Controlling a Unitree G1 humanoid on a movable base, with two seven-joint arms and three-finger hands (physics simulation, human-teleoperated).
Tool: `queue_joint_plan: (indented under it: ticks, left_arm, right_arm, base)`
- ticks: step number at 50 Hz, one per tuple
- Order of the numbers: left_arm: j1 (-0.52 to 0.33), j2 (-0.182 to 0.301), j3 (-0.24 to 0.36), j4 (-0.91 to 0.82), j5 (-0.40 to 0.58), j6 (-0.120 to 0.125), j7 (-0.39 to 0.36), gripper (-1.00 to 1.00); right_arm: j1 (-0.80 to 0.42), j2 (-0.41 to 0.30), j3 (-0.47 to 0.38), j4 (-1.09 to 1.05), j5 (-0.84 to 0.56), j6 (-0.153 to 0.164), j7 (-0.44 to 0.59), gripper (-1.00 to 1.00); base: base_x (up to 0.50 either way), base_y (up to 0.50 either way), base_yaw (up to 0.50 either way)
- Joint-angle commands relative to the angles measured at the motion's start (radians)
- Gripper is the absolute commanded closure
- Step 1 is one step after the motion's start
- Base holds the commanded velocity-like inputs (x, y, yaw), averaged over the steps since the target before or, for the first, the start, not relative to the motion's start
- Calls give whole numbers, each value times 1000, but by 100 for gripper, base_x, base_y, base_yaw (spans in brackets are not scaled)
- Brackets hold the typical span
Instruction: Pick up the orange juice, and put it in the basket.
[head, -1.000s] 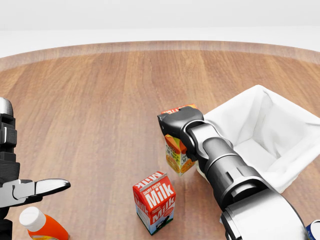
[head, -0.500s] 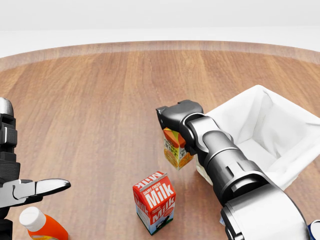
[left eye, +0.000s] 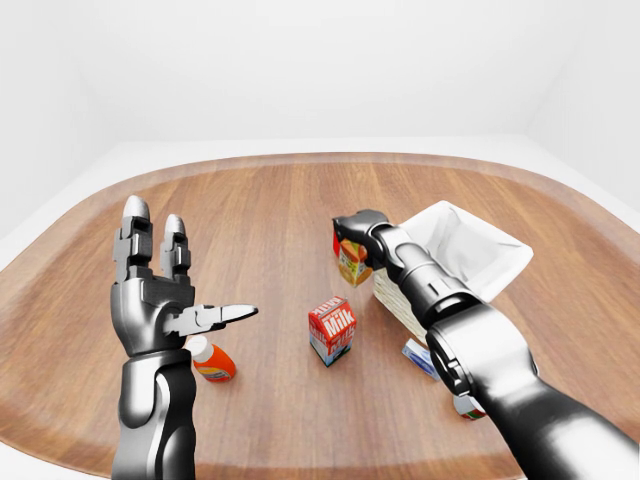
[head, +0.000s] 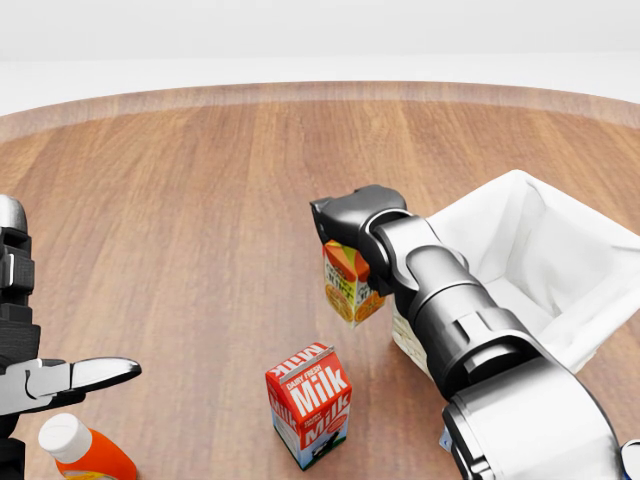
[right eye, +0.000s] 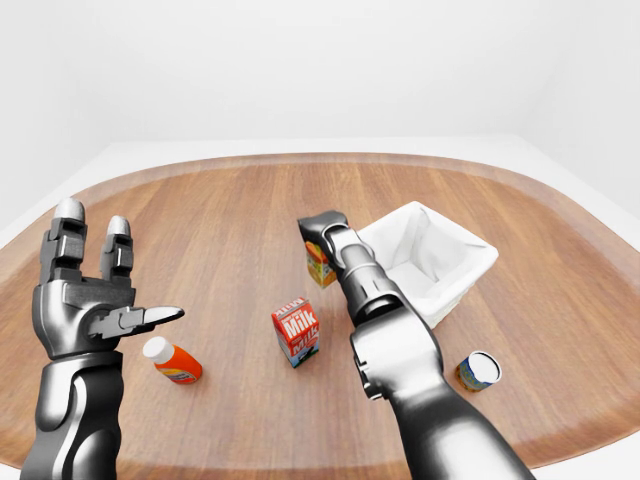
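Round wooden desk (head: 180, 200) carries everything. One white-lined basket (head: 560, 250) is set just right of the carton, so a short carry is expected. Right hand (head: 352, 225) is clamped over the top of the one orange juice (head: 347, 283), which is seen tilted, apparently lifted off the desk. Left hand (left eye: 160, 290) is held up, fingers spread, holding nothing. Also counted: one milk carton (head: 309, 402), one bottle (right eye: 172, 362), one can (right eye: 478, 369).

Small orange juice carton (head: 349, 288) with orange-and-white print, slightly right of centre in the head view, tilted, top covered by the right hand (head: 352, 222). White cloth-lined basket (head: 560, 250) open at right, just beside the carton.
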Motion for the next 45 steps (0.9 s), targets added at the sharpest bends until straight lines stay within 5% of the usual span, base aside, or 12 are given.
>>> queue_joint_plan:
  ticks: [1,45]
  left_arm:
    - [0,0,0,0,0,0,0,-100]
    - [0,0,0,0,0,0,0,-100]
  right_arm:
    - [-23,-5,-10,-17,6,0,1,100]
    - [-110,-20,-28,-59,84,0,124,100]
  base:
    - [0,0,0]
    - [0,0,0]
